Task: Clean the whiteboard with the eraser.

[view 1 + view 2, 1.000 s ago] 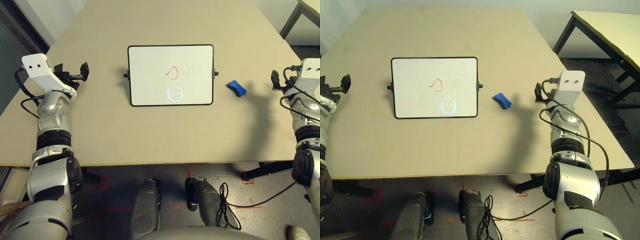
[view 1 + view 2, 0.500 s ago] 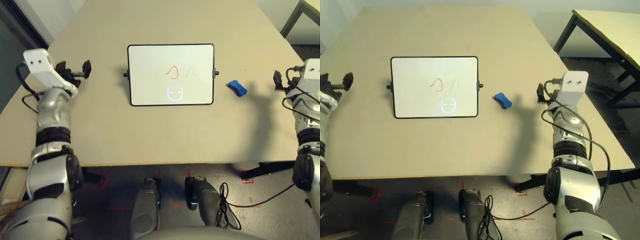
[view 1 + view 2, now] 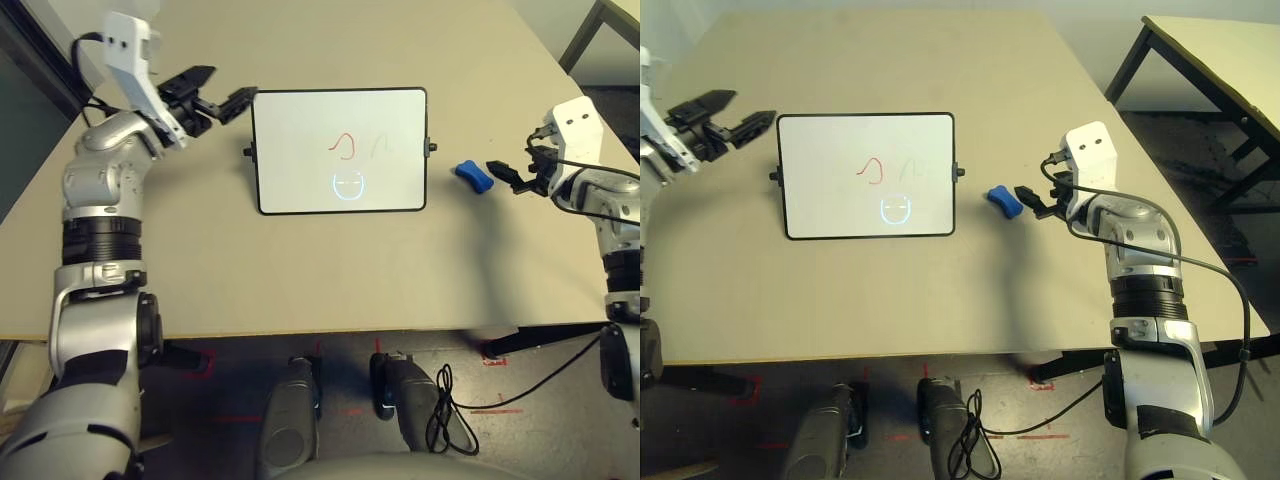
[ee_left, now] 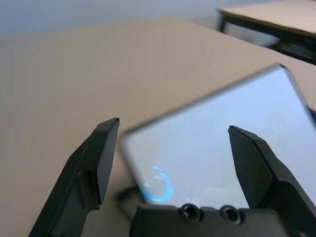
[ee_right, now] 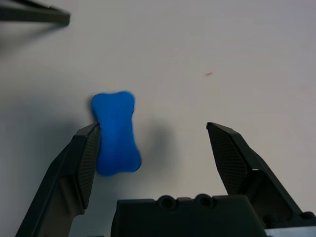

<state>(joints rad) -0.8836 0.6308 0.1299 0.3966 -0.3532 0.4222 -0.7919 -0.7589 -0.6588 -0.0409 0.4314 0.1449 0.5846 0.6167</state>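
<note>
The whiteboard point(image 3: 300, 140) stands tilted mid-table, carrying a red squiggle point(image 3: 345, 146), a grey mark point(image 3: 380, 146) and a bluish glare ring point(image 3: 348, 187). To its right, on the bare table, lies the blue eraser point(image 3: 473, 176). My right gripper point(image 3: 500, 175) is open just right of the eraser, fingers pointing at it. In the right wrist view the eraser point(image 5: 116, 133) sits beside one finger point(image 5: 86, 153), not gripped. My left gripper point(image 3: 225, 85) hovers open by the board's far left corner. In the left wrist view the whiteboard point(image 4: 222, 138) lies beyond the spread fingers.
A second table point(image 3: 1220, 60) with black legs stands off to the right. The near table edge point(image 3: 300, 328) runs in front of me, with a cable point(image 3: 455, 420) on the floor below. Bare tabletop surrounds the board.
Both arms have swung inward. The left gripper rose and moved right to the board's far left corner. The right gripper moved left up to the eraser.
</note>
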